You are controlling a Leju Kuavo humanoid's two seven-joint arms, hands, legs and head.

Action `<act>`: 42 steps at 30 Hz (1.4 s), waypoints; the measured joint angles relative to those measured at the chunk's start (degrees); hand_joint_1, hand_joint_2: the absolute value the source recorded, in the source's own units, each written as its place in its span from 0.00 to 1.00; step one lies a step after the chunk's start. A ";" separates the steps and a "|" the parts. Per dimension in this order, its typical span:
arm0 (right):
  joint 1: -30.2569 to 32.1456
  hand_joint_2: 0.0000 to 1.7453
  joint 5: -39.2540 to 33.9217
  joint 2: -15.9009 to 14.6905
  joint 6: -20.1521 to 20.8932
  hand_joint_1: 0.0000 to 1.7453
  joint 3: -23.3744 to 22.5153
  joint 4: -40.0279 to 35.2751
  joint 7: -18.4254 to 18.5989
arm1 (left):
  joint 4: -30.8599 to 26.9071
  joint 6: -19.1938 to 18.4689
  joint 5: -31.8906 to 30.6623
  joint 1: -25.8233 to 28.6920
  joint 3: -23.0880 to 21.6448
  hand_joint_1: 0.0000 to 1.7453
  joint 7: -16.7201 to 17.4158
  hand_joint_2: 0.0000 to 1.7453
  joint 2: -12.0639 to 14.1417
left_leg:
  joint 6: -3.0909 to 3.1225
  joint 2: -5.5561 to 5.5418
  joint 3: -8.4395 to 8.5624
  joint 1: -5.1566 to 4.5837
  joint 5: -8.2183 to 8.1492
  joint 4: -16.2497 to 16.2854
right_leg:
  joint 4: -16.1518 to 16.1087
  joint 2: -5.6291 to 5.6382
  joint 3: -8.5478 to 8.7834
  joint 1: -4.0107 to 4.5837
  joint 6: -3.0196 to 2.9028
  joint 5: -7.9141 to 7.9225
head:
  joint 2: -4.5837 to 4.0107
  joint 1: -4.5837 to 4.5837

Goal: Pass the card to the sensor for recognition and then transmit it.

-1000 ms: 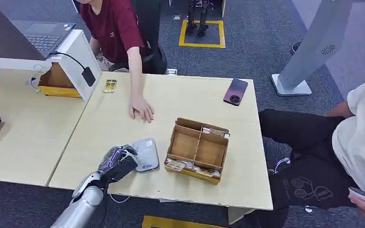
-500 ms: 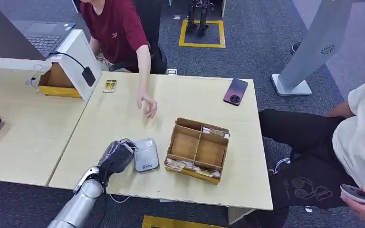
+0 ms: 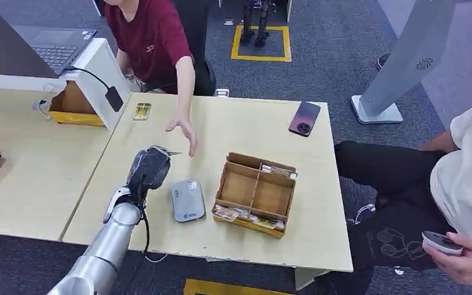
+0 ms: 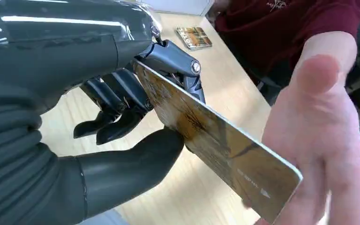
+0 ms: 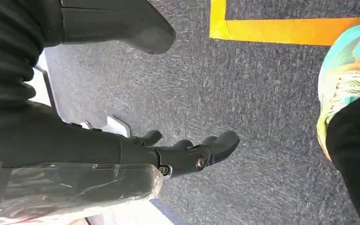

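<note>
The light wooden table (image 3: 246, 129) carries a grey sensor (image 3: 187, 200), divided box (image 3: 255, 193) and phone (image 3: 305, 118).

From the head view you cannot read the card (image 3: 171, 152): it is a thin sliver past the tips of the left hand (image 3: 149, 167), too small to resolve. At the left wrist, the card's (image 4: 215, 140) inner end is hidden between the thumb and the fingers (image 4: 122, 96), its print is blurred, and the person's hand (image 4: 326, 140) beyond it is blurred and cut by the frame edge. The right hand's (image 5: 187, 152) fingers are partly hidden behind its own cover.
</note>
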 joint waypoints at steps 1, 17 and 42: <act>-0.05 1.00 0.00 0.00 0.00 0.00 0.00 0.00 0.00 | 0.24 0.18 -0.07 -0.23 0.11 1.00 0.02 1.00 -0.17 | 0.00 0.00 0.00 0.00 0.00 0.00 | 0.00 0.00 0.00 0.00 0.00 0.00 | 0.00 0.00; -0.42 1.00 1.14 0.37 -0.04 0.00 0.04 0.28 0.02 | 2.41 7.81 -1.88 -0.89 0.48 1.00 -2.43 1.00 -2.53 | 0.00 0.02 -0.02 0.00 0.00 0.00 | 0.00 0.00 0.00 0.00 0.00 0.00 | 0.00 0.00; -1.03 1.00 2.95 1.68 0.48 0.00 0.42 0.35 0.42 | -0.26 7.87 8.46 0.26 7.54 0.00 -8.68 1.00 -4.61 | 0.00 0.01 -0.02 0.00 0.00 0.00 | 0.01 0.00 0.00 0.00 0.00 0.00 | 0.00 0.00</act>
